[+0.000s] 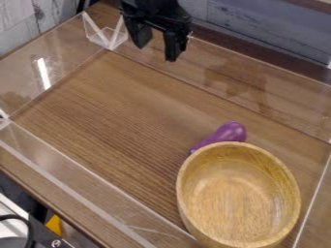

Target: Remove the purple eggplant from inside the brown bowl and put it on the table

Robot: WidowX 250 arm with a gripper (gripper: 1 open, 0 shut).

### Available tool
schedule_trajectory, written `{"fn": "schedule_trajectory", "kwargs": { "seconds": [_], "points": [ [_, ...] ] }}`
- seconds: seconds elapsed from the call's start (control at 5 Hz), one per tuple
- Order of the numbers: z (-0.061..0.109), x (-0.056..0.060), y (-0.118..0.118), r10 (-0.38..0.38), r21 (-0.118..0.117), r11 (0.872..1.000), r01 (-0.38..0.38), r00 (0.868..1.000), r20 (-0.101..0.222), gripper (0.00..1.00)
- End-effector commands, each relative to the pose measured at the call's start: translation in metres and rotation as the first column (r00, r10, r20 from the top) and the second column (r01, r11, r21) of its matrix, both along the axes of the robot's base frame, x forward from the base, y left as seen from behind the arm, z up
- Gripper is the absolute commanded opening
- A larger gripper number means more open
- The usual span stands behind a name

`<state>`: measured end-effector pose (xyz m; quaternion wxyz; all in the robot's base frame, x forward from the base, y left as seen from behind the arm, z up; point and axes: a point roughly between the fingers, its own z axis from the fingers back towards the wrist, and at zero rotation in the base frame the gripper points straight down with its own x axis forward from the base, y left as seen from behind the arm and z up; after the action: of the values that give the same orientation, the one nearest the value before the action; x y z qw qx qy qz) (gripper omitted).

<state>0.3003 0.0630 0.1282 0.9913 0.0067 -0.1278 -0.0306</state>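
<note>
The purple eggplant (222, 137) lies on the table (130, 116), just behind the far rim of the brown bowl (239, 201) and touching or nearly touching it. The bowl sits at the front right and is empty inside. My gripper (155, 46) is black, hangs at the back of the table left of centre, and is open with nothing between its fingers. It is far from both the eggplant and the bowl.
Clear acrylic walls (45, 60) ring the table. A clear folded acrylic piece (105, 32) stands at the back left, close to the gripper. A grey wall runs behind the table.
</note>
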Motion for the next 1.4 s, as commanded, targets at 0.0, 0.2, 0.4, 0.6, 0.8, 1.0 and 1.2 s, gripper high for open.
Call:
{"fn": "schedule_trajectory", "kwargs": {
  "seconds": [0.0, 0.2, 0.4, 0.6, 0.8, 1.0, 1.2],
  "points": [
    [0.006, 0.004, -0.007, 0.018, 0.009, 1.000, -0.019, 0.999, 0.051, 1.00],
    [0.003, 0.004, -0.020, 0.031, 0.002, 0.999, -0.032, 0.998, 0.057, 1.00],
    [-0.001, 0.017, -0.022, 0.034, 0.008, 0.999, -0.034, 0.996, 0.077, 1.00],
    [-0.004, 0.027, -0.021, 0.042, 0.012, 0.999, -0.043, 0.995, 0.089, 1.00],
    [0.001, 0.025, -0.010, 0.051, 0.015, 0.998, -0.053, 0.994, 0.092, 1.00],
    [0.009, 0.023, 0.002, 0.063, 0.016, 0.998, -0.065, 0.993, 0.098, 1.00],
    [0.009, 0.019, 0.005, 0.094, 0.023, 0.995, -0.097, 0.989, 0.110, 1.00]
  ]
}}
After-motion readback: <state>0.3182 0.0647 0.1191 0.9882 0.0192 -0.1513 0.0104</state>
